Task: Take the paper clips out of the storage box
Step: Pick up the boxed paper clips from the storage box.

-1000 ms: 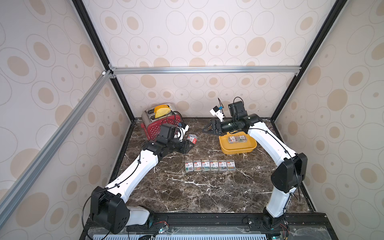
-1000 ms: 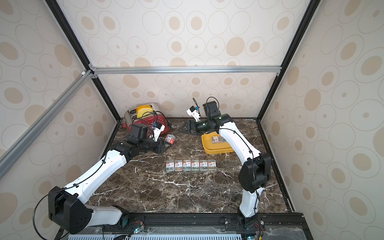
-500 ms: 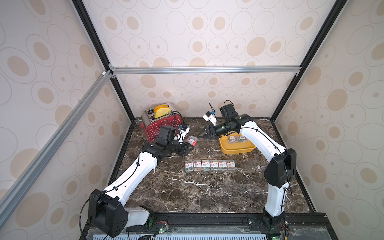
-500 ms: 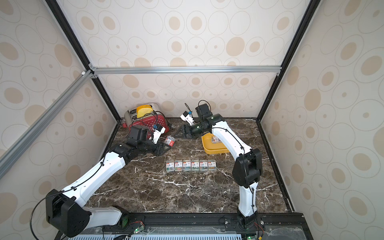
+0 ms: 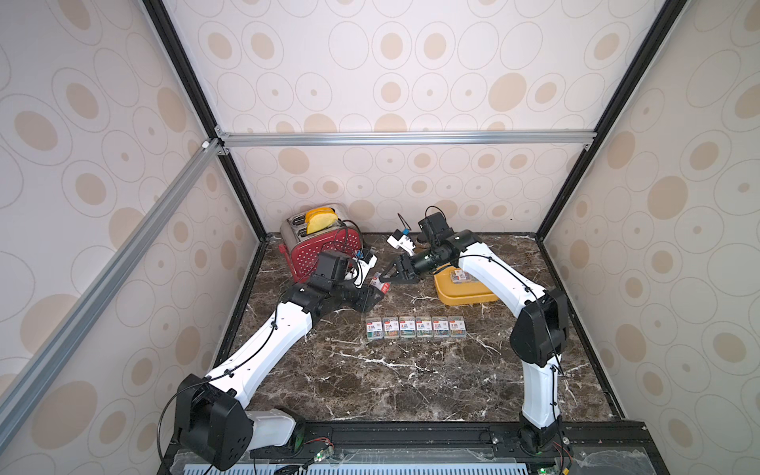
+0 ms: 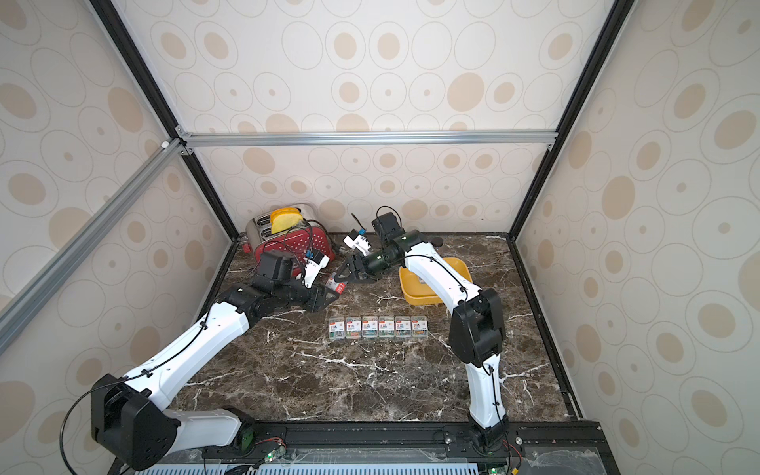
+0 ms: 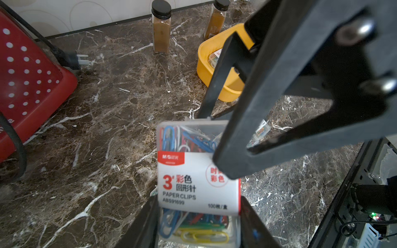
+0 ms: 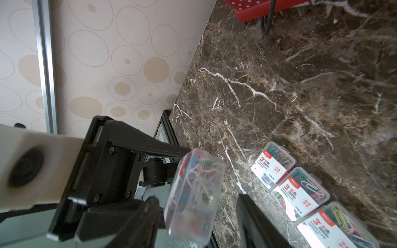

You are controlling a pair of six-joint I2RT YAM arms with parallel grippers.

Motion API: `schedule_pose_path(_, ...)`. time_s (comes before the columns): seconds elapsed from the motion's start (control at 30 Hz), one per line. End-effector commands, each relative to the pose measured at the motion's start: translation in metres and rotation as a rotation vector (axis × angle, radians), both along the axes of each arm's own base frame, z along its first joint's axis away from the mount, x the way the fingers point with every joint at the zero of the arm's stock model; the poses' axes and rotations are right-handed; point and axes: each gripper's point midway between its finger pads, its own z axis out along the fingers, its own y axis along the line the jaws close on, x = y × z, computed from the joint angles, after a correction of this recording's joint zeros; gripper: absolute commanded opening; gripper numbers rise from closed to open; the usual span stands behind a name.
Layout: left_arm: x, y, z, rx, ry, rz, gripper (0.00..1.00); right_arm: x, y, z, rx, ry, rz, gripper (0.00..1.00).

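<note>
Near the counter's (image 5: 411, 382) back-left corner stands the red toaster (image 5: 320, 251). Just in front of it, the left gripper (image 7: 196, 200) clamps one case of paper clips (image 7: 193, 171) by one end, clear of the counter. The right gripper (image 8: 196, 197) reaches in from the right. Its jaws straddle the case's free end, with a gap showing beside one finger. Further right, toward the back edge, the yellow storage box (image 5: 464, 298) has cases inside (image 5: 460, 276). A row of six cases (image 5: 416, 327) lies mid-counter.

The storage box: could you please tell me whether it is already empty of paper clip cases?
No, in a top view the yellow storage box holds at least one labelled clip case inside it.
</note>
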Motion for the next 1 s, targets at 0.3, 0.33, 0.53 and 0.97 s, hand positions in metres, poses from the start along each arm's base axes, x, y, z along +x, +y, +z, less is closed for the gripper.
schedule_pose_path(0.3, -0.011, 0.004, 0.009, 0.025, -0.028, -0.026, 0.4, -0.007, 0.007, 0.007, 0.018, 0.003, 0.028, 0.23)
schedule_pose_path(0.33, -0.012, 0.004, 0.01, 0.027, -0.022, -0.027, 0.47, -0.007, 0.007, 0.008, 0.018, 0.0, 0.026, 0.22)
schedule_pose_path(0.53, -0.02, 0.004, 0.021, -0.005, 0.028, -0.012, 0.83, -0.008, 0.005, 0.01, 0.015, -0.034, 0.039, 0.21)
schedule_pose_path(0.97, -0.016, 0.001, 0.022, -0.066, 0.163, 0.007, 0.86, -0.012, 0.002, 0.015, 0.022, -0.054, 0.05, 0.21)
